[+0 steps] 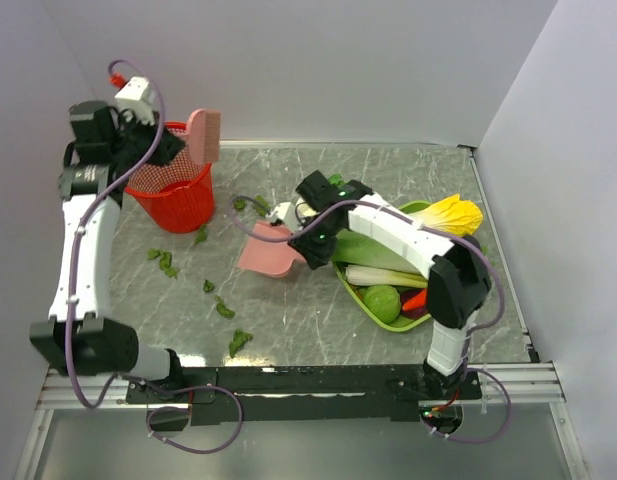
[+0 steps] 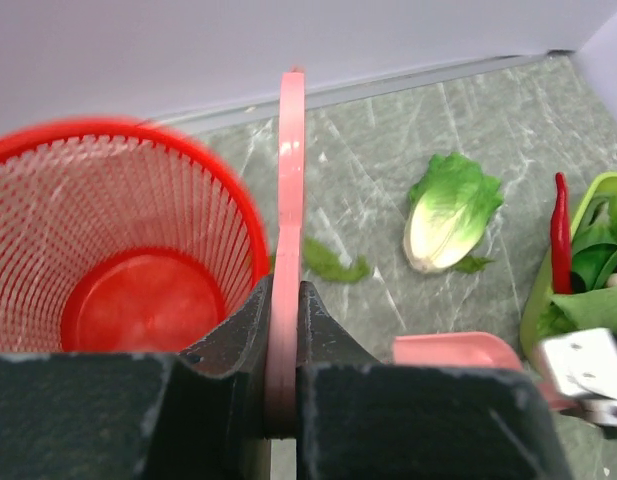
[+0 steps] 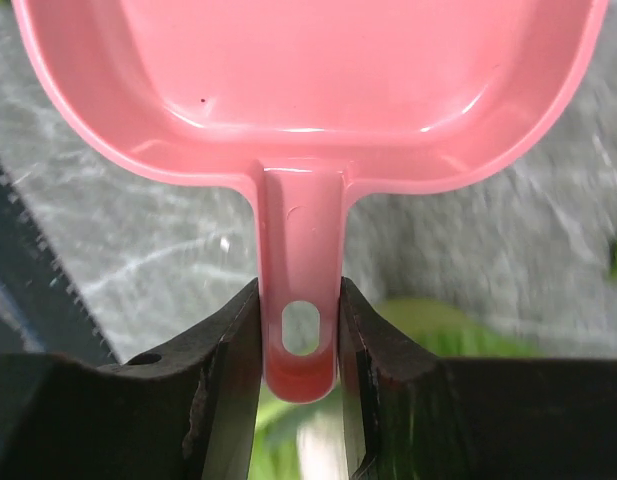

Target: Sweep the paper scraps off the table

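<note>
Dark green paper scraps (image 1: 166,262) lie scattered across the left half of the table (image 1: 308,320), mostly toward its near edge and left of the right gripper (image 1: 306,238). The right wrist view shows that gripper clamped on the handle of the pink dustpan (image 3: 308,70). The left gripper (image 2: 284,300), clamped on a flat pink tool (image 2: 290,180), hangs over the red basket (image 1: 173,195) by the far left corner. Its wrist view shows a pale cabbage (image 2: 451,210).

the table (image 1: 288,312) lies open between red basket (image 1: 173,200) and green tray (image 1: 360,305).
</note>
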